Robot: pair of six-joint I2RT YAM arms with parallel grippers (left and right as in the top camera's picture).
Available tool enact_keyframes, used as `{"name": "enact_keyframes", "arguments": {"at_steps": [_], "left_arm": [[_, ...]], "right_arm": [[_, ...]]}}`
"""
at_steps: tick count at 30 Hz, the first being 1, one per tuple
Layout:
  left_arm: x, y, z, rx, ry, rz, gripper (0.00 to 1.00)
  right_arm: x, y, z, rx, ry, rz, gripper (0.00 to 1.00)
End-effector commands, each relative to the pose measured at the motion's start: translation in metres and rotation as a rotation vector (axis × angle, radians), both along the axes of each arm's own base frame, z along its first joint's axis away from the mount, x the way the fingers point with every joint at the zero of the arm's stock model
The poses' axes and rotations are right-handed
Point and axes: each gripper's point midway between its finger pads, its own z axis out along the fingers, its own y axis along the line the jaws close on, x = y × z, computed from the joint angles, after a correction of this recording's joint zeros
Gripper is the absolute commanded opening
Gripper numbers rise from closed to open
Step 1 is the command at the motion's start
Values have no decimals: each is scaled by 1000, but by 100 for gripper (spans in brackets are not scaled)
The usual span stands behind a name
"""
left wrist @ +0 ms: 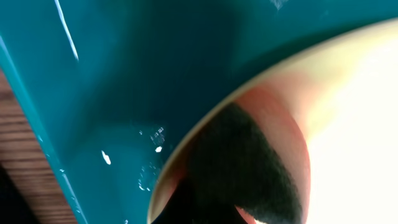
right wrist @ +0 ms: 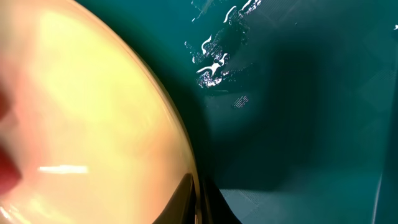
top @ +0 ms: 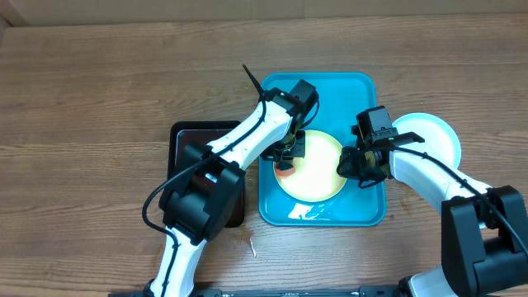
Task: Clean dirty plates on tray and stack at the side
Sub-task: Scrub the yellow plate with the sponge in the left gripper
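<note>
A pale yellow-green plate lies on the turquoise tray. My left gripper is shut on a dark fuzzy sponge and presses it on the left part of the plate. My right gripper is shut on the plate's right rim, one finger over the plate and one under. A pale blue-white plate lies on the table right of the tray. A second yellow-green plate is not in view.
A black tray with a dark brown inside lies just left of the turquoise tray, under my left arm. Wet glints show on the turquoise tray's front part. A small scrap lies on the wooden table.
</note>
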Motion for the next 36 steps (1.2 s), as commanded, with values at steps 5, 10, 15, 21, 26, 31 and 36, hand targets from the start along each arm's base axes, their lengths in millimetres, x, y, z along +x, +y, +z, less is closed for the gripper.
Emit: {"name": "enact_keyframes", "arguments": {"at_steps": [5, 10, 15, 21, 26, 31, 36], "left_arm": [[11, -42, -3, -202, -15, -146, 4], [-14, -81, 4, -386, 70, -224, 4], [-29, -92, 1, -380, 105, -213, 4], [-53, -108, 0, -429, 179, -245, 4], [-49, -81, -10, -268, 176, -116, 4], [-34, -28, -18, -47, 131, 6, 4], [-21, -1, -18, 40, 101, 43, 4]], "right_arm": [[-9, -10, -14, -55, 43, -4, 4], [-9, -10, -14, -55, 43, -4, 4], [-8, -10, -14, -55, 41, -4, 4], [-8, -10, -14, -54, 39, -4, 4], [-8, -10, -14, -54, 39, -4, 4], [-8, -10, -14, -54, 39, -4, 4], [-7, -9, -14, -53, 36, -4, 4]]}}
